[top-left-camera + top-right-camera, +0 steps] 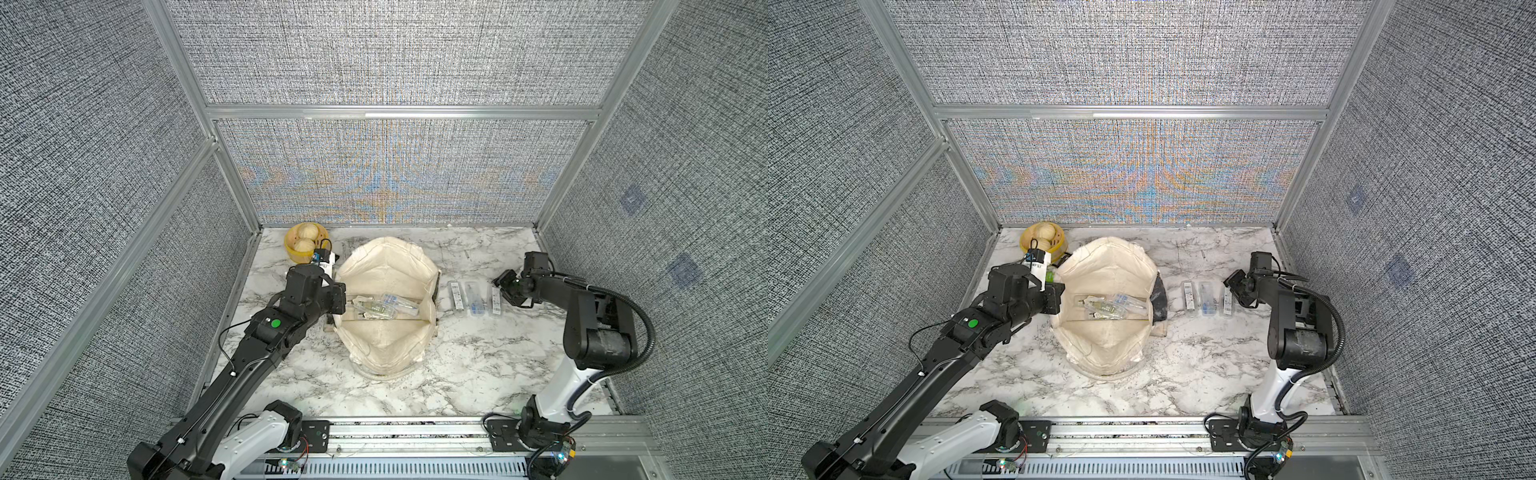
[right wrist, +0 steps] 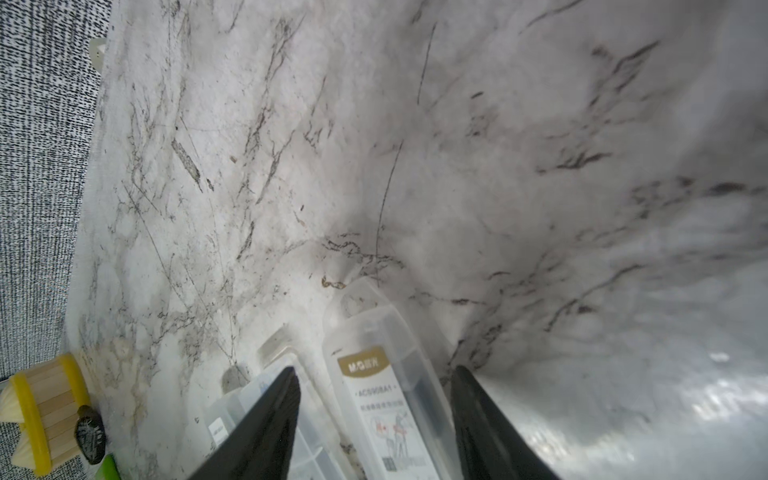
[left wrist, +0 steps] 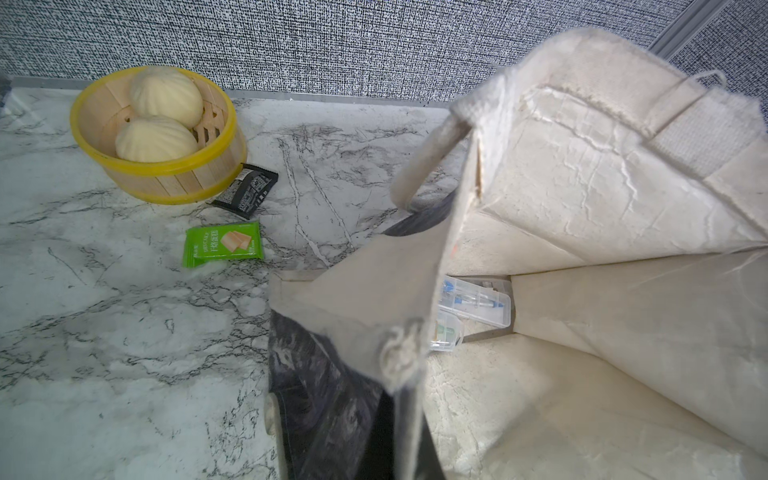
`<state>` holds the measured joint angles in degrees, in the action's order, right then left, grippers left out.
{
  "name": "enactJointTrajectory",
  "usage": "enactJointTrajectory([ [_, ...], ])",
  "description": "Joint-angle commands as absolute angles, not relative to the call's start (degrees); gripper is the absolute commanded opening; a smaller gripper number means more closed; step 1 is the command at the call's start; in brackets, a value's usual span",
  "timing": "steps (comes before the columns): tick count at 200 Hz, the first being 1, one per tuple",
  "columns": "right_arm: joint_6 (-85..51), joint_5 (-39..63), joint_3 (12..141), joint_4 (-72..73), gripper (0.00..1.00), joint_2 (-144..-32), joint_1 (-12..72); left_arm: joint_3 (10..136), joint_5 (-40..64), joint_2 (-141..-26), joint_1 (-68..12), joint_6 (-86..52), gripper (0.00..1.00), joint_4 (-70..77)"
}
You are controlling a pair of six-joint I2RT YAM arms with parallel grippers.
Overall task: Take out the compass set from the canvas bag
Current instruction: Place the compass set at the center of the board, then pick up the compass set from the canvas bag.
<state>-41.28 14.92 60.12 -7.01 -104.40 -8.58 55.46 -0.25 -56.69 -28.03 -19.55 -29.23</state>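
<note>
Right wrist view: the right gripper (image 2: 374, 370) is released, its black jaws either side of a clear plastic compass set case (image 2: 370, 399). That case lies on the white marble table (image 2: 415, 166), rightmost in a row of three cases (image 1: 473, 300) right of the large cream canvas bag (image 1: 386, 257). More clear cases (image 1: 382, 308) lie inside the bag. The left gripper (image 1: 340, 297) is clenched on the bag's left rim.

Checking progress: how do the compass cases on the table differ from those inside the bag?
The table cases lie in a neat parallel row of three, out on the marble table; the bag cases lie jumbled and crossed inside the canvas bag. Both are clear plastic.
</note>
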Motion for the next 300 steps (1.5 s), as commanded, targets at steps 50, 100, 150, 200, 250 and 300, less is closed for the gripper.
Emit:
enactJointTrajectory([
  [50,-41.92,15.69,61.53,-6.94,0.59,-105.43,-7.54,55.37,-0.09,-56.87,-28.06,-19.67,0.00,-28.21],
  [100,-40.97,14.15,60.91,-8.50,0.59,-102.11,-8.04,55.43,-0.08,-56.87,-28.08,-19.69,0.00,-28.25],
  [150,-31.12,15.79,64.50,-16.87,0.51,-86.37,-5.65,55.30,-0.62,-55.16,-28.05,-19.51,0.00,-30.80],
  [200,-7.60,13.12,67.15,-25.14,0.45,-65.10,16.61,53.37,0.05,-51.19,-28.12,-21.56,0.00,-32.89],
  [250,14.19,11.16,69.05,-28.44,0.45,-63.02,44.79,51.38,-0.49,-50.39,-28.10,-23.38,0.00,-33.77],
  [300,23.53,5.25,77.01,-28.55,0.38,-86.37,53.61,51.32,-1.49,-50.65,-28.07,-23.46,0.00,-32.98],
])
